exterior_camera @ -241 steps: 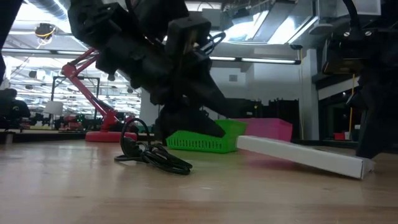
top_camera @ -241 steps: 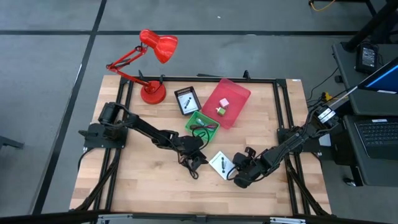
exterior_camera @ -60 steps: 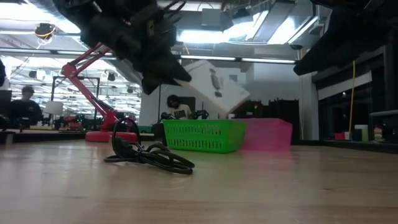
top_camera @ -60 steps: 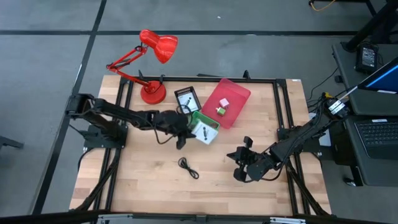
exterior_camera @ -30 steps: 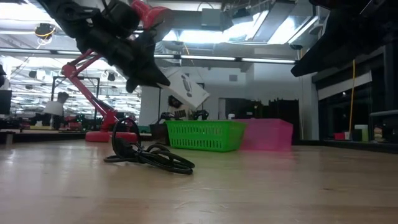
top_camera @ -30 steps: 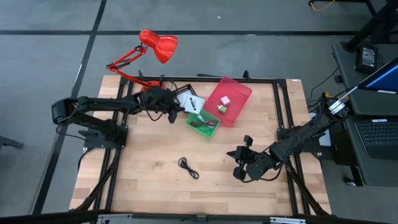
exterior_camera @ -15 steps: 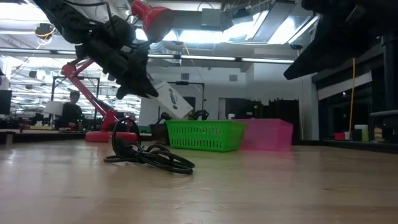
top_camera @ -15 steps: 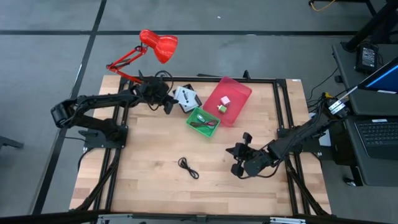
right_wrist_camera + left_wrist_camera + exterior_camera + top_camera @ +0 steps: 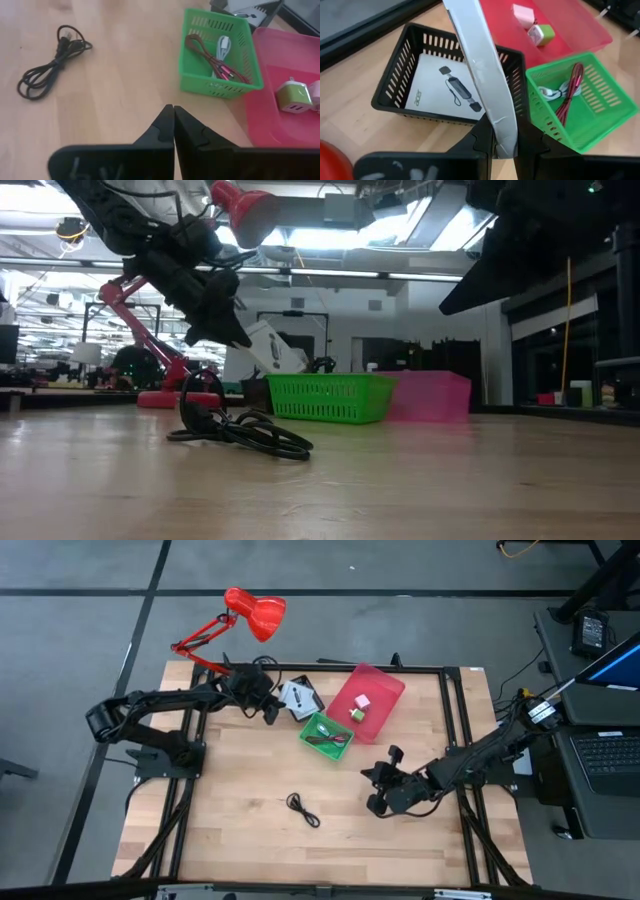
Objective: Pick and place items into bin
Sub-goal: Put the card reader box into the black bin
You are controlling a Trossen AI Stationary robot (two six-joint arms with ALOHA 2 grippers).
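My left gripper [image 9: 272, 705] is shut on a white square card [image 9: 480, 65] and holds it over a black basket [image 9: 395, 95] at the table's far side. A second white card [image 9: 442, 90] lies flat in that basket. A green basket [image 9: 325, 735] holds a maroon cable [image 9: 570, 95]. The pink bin [image 9: 365, 702] holds a pink cube [image 9: 522, 12] and a green piece [image 9: 542, 35]. A black cable [image 9: 302, 808] lies coiled on the table. My right gripper [image 9: 374, 790] hovers shut to its right, with nothing in it. My left gripper pinches one end of the white card [image 9: 502, 132] between its two fingers, one on each flat face. The fingers slant down toward the right. The card stands on edge and tilted, and its free end [image 9: 285, 360] reaches out over the black basket.
A red desk lamp [image 9: 250, 625] stands at the far left corner, close behind my left arm. Bare wood lies around the black cable [image 9: 47, 70] and along the near edge. A black frame [image 9: 455, 720] borders the table.
My left gripper has swung with the white card toward the table's far left, away from the green basket and over the black basket, and has sunk a little; the card has tipped lower. My right gripper, still shut, has drifted slightly toward the table's middle.
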